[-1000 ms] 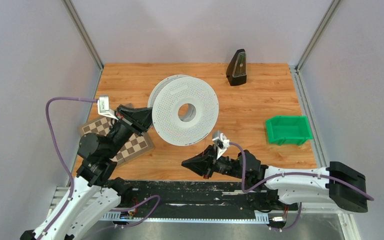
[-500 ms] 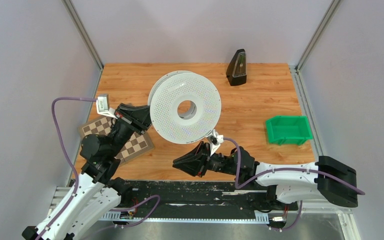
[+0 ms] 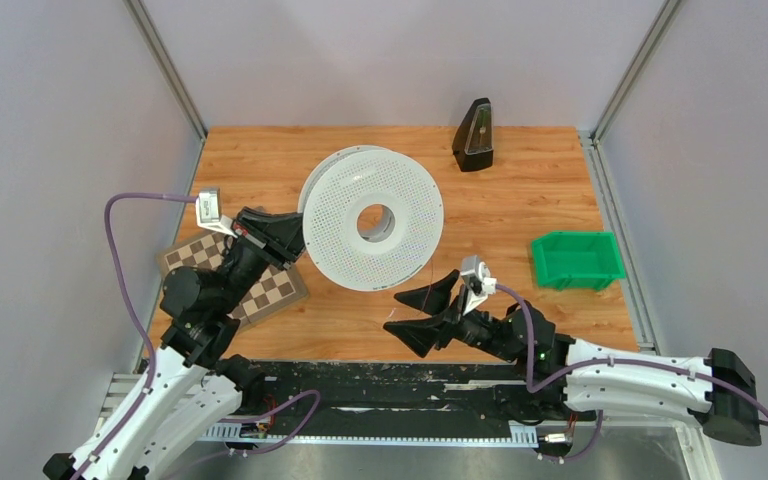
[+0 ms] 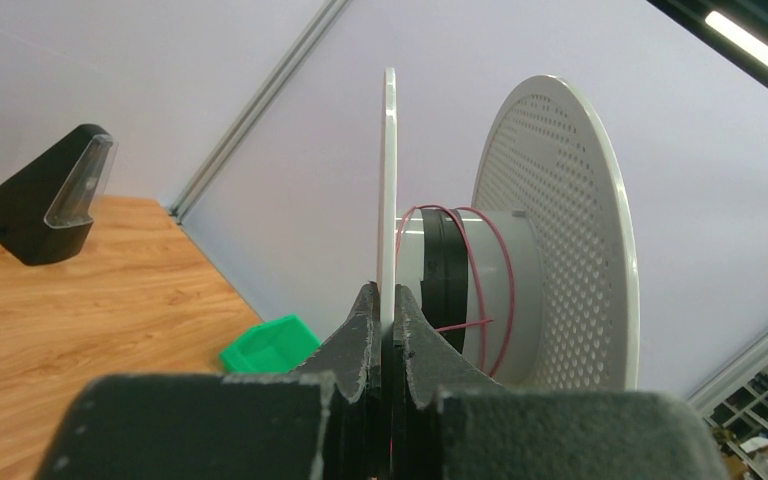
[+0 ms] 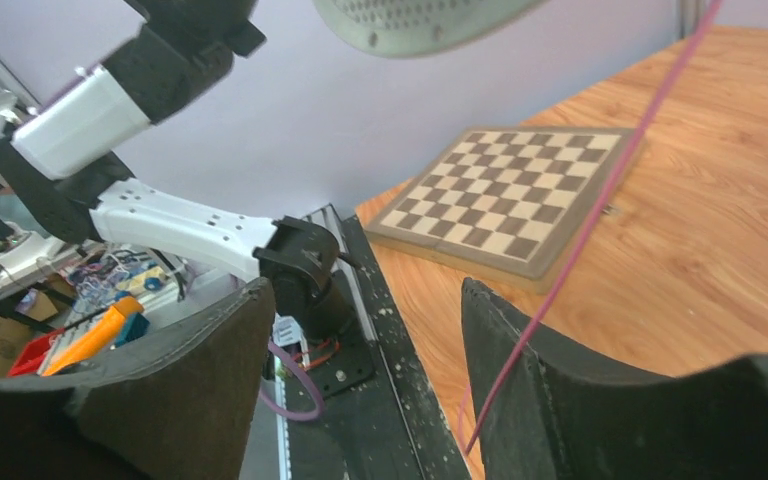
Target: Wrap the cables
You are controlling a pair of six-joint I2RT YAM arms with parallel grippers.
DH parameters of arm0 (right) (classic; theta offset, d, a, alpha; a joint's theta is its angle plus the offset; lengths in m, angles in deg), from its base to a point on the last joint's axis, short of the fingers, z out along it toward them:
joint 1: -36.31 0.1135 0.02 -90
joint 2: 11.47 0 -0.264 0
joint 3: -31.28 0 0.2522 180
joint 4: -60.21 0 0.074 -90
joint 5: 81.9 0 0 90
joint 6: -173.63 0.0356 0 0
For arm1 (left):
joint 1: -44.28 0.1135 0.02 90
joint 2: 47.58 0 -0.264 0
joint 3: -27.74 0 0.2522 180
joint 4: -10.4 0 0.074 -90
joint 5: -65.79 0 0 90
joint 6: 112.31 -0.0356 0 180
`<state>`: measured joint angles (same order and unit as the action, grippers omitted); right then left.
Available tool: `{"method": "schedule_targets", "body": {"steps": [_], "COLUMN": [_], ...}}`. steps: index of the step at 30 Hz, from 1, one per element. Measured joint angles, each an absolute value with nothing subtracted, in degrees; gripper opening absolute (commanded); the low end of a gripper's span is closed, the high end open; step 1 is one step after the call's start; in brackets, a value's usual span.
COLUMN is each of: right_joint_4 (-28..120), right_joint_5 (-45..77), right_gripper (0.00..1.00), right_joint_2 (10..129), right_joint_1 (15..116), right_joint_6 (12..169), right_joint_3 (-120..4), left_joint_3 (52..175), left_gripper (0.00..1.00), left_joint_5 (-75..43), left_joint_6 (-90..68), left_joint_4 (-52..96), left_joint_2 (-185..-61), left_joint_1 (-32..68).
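Wood-grain tabletop [image 3: 520,190] fills the floor of a booth with plain grey walls [image 3: 390,60] on three sides. A scuffed black strip [image 3: 380,385] runs along its near edge, where the arms are mounted.

Nearest, the right gripper [image 3: 422,312] is held well above the wood with its fingers spread wide and nothing clamped. In its wrist view a thin pink cable [image 5: 600,200] slants down through the gap, close to one finger; whether it touches is unclear.

Farther left lies a chessboard [image 3: 272,290], flat on the table and partly under the left arm. Above it the left gripper [image 3: 285,235] is closed tight on the edge of one flange of a white perforated spool [image 3: 350,250], held off the table. A few pink turns circle the hub.

A green bin [image 3: 575,260] sits to the right. A black wedge-shaped object [image 3: 475,135] stands near the back wall.
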<state>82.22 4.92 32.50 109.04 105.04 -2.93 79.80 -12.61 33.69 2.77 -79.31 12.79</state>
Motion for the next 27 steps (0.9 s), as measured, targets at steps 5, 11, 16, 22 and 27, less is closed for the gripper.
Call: {"method": "schedule_targets", "body": {"steps": [5,11,16,22,27], "right_joint_4": [70.61,57.81,42.48,28.54,21.92], "right_joint_5": [3.04,-1.46,-6.86,-12.04,-12.66], "right_gripper": [0.79,0.74,0.71,0.67,0.62], "right_joint_2": [25.94,19.21,20.85,29.88,34.18], "right_joint_1": [109.04,109.04,109.04,111.70,115.22], "right_joint_6": [103.02,101.45,98.85,90.41,79.81], "right_joint_3": [-2.87,-2.87,-9.29,-25.75,-34.32], "left_joint_3": [80.79,82.58,84.44,85.73,87.41], "left_gripper": [0.00,0.00,0.00,0.00,0.00], "left_joint_5": [-12.35,-11.83,-12.44,-16.24,-20.96], "left_joint_6": [33.80,33.96,33.52,30.50,26.15], "left_joint_4": [3.06,4.70,8.61,15.54,22.23], "left_joint_2": [-79.31,-79.26,-79.20,-78.28,-77.41], "left_joint_1": [12.79,12.79,12.79,12.79,12.79]}}
